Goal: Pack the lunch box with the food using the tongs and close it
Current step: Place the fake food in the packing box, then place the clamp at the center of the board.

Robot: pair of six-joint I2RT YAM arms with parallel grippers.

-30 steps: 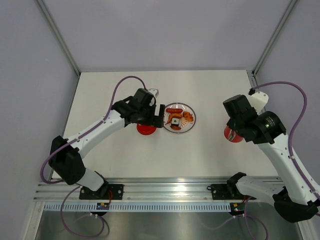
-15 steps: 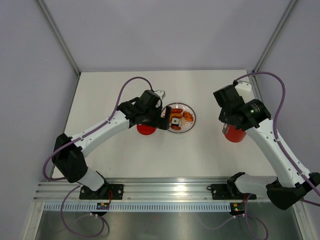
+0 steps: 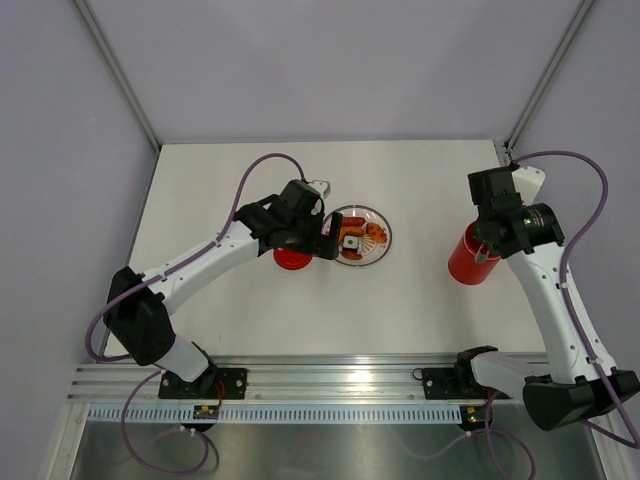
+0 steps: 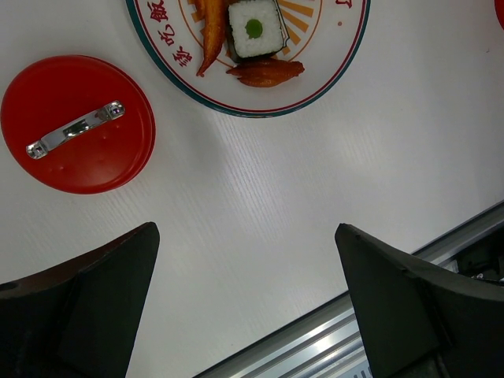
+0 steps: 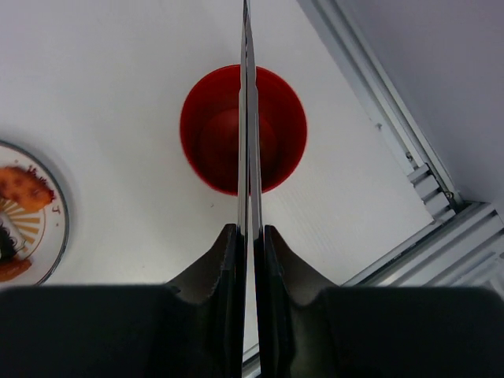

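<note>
The lunch box (image 5: 209, 138) is an open red tub at the right of the table (image 3: 430, 180), also seen from above (image 3: 466, 264). My right gripper (image 5: 252, 232) is shut on the tongs (image 5: 246, 94), whose closed grey arms reach out over the tub's mouth. The red lid (image 4: 77, 124) with its pale handle lies flat left of the plate (image 4: 339, 63). The food sits on the plate: a black-and-white roll (image 4: 253, 28) and orange-brown fried bits (image 4: 266, 72). My left gripper (image 4: 246, 232) hangs open above bare table, near the lid and plate.
An aluminium rail (image 3: 340, 375) runs along the table's near edge, and a frame post (image 5: 378, 94) lines the right side close to the tub. Grey walls enclose the back and both sides.
The right arm has swung its wrist with the tongs left and then back right, uncovering the tub. The left gripper shifted slightly toward the plate, then held still.
</note>
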